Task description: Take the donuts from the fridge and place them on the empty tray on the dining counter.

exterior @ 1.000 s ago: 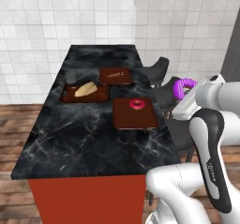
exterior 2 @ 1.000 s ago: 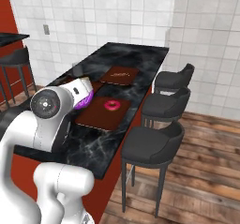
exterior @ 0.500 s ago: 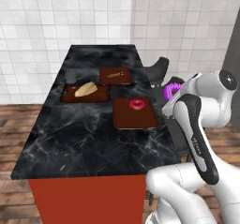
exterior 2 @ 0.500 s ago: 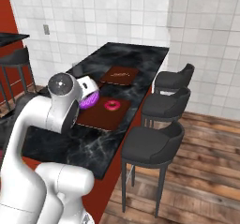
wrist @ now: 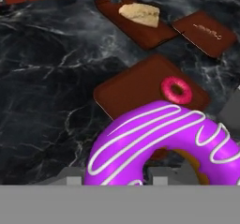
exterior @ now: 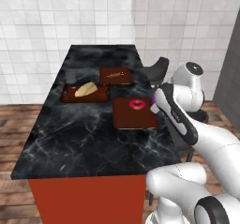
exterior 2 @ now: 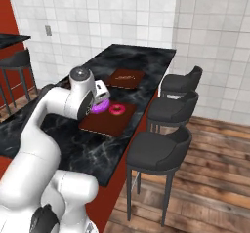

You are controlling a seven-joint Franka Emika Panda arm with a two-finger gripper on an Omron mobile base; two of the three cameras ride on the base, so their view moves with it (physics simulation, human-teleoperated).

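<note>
1. The purple donut (wrist: 159, 138) is held in the gripper (exterior 2: 101, 102), the jaws closed on it, in the air near the edge of the reddish-brown tray (exterior: 126, 120). From the hand view it looks large, with thin white lines over the frosting.
2. The red-pink donut (exterior: 137, 104) lies flat on this tray, near its far right corner.
3. The tray rests on the dining counter (exterior: 70, 138), close to the side where the stools stand.
4. Further on the black veined top there are two other trays: one with a tan loaf (exterior: 85, 90) on the left, and a smaller tray (exterior: 116, 76) with a thin brown stick beside it on the right. They are close to each other and apart from the first tray.
5. The counter base (exterior: 84, 199) is red.
6. Three dark stools (exterior 2: 158, 151) stand in a row along the counter.
7. The floor (exterior 2: 215, 178) is wooden planks, and the walls (exterior 2: 117, 12) behind are covered with white tiles.
</note>
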